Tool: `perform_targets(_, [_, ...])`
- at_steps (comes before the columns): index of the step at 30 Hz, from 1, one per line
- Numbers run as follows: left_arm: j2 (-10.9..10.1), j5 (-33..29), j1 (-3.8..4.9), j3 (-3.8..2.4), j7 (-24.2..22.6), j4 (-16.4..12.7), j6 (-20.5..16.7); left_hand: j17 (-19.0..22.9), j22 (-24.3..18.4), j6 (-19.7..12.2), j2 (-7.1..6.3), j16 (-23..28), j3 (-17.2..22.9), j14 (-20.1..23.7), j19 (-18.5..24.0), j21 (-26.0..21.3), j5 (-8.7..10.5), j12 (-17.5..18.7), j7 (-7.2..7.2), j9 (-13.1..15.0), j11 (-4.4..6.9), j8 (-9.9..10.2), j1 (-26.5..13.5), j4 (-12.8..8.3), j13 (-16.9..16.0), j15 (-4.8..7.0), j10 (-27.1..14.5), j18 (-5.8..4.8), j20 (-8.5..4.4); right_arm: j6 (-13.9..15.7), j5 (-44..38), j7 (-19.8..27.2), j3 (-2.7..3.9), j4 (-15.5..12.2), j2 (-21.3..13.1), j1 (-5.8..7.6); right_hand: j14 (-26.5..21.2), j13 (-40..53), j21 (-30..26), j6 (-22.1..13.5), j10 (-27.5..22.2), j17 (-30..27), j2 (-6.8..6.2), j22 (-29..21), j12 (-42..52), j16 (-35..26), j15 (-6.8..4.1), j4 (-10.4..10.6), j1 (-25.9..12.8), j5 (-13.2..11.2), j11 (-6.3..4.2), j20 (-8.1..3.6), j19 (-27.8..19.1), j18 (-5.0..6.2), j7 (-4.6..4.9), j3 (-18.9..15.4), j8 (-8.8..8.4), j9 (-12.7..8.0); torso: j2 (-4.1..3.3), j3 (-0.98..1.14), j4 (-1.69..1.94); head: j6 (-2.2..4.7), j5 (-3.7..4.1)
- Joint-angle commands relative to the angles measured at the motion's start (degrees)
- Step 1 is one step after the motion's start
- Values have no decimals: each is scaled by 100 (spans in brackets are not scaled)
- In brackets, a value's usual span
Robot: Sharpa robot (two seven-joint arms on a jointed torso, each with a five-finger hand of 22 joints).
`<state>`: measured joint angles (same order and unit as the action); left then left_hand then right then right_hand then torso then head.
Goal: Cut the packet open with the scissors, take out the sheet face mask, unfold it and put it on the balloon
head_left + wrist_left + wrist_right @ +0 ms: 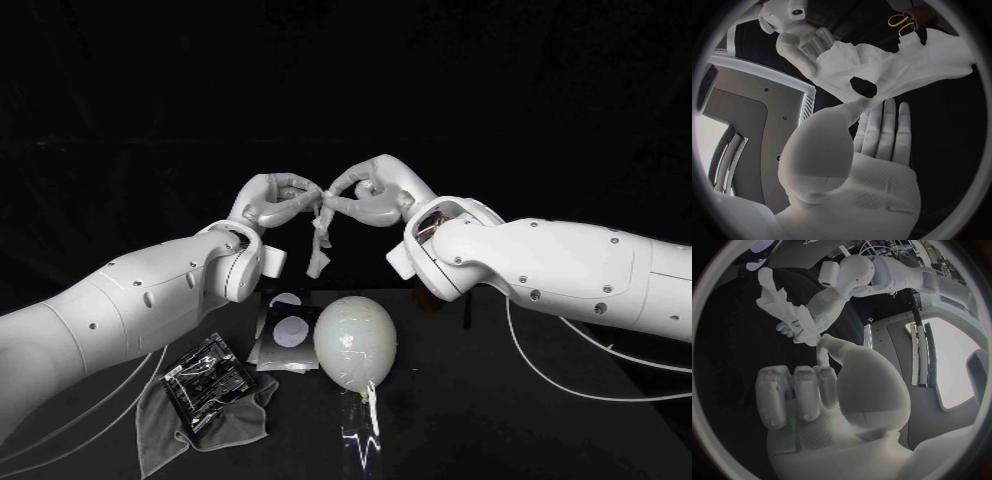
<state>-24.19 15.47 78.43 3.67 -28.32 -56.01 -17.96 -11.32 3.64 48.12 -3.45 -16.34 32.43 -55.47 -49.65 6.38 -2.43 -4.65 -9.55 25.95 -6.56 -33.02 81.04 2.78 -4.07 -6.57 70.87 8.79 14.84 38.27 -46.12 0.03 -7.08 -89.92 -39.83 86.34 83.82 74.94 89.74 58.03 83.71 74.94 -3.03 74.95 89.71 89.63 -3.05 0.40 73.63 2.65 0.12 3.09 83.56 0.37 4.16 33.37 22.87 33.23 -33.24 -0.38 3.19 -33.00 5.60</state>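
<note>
As my silver left hand [277,203] and silver right hand [369,192] each pinch the limp white sheet face mask [319,240] at upper centre, above the pale oval balloon [356,338], I judge it thin, tearable: grip opposite edges.

Between the left hand [274,200] and the right hand [372,192] hangs the mask [317,245], held by both, blocking the gap. Below them is open air down to the balloon [356,340]; packet [289,330] and cloth [216,425] lie below the left hand.
</note>
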Motion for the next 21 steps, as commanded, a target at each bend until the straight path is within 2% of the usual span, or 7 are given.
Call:
perform_targets(1, [55,-381,-52,-10,-401,59,-216,-6,5,42,-39,41,34,40,46,-37,-30,29,-20,551,-31,36,13,-8,10,6,-18,-64,10,-170,194,-2,13,107,124,35,618,1506,26,37,629,1506,-15,1505,29,37,-34,2,63,15,-18,-14,644,-37,2,36,25,38,-2,-3,-2,19,4])
perform_targets(8, [192,-707,-175,-15,-500,234,-298,-9,10,40,-36,57,44,51,49,-46,-30,38,-29,545,-37,48,30,-11,10,0,-30,-29,23,-325,442,3,16,476,474,58,618,1506,26,35,629,1506,-13,1505,29,37,-34,2,64,14,-18,-14,644,-37,2,40,25,38,6,1,1,82,-9])
perform_targets(12, [288,-922,-246,-17,-515,370,-305,-11,13,40,-39,61,46,51,41,-44,-30,39,-32,543,-38,51,36,-14,10,-1,-31,-12,26,-362,594,42,17,675,665,61,618,1506,26,34,629,1506,-11,1505,29,37,-34,3,64,14,-18,-14,644,-37,3,42,24,38,-2,1,2,144,-18])
perform_targets(21, [522,-1406,-452,-26,-359,658,-23,-14,16,36,-38,82,63,53,27,-50,-30,56,-44,534,-49,68,61,-25,13,-5,-60,44,47,-460,828,104,18,1074,1060,63,618,1506,26,26,629,1506,-3,1505,29,37,-34,6,65,15,-16,-14,644,-37,6,50,22,38,0,0,-3,205,-11])
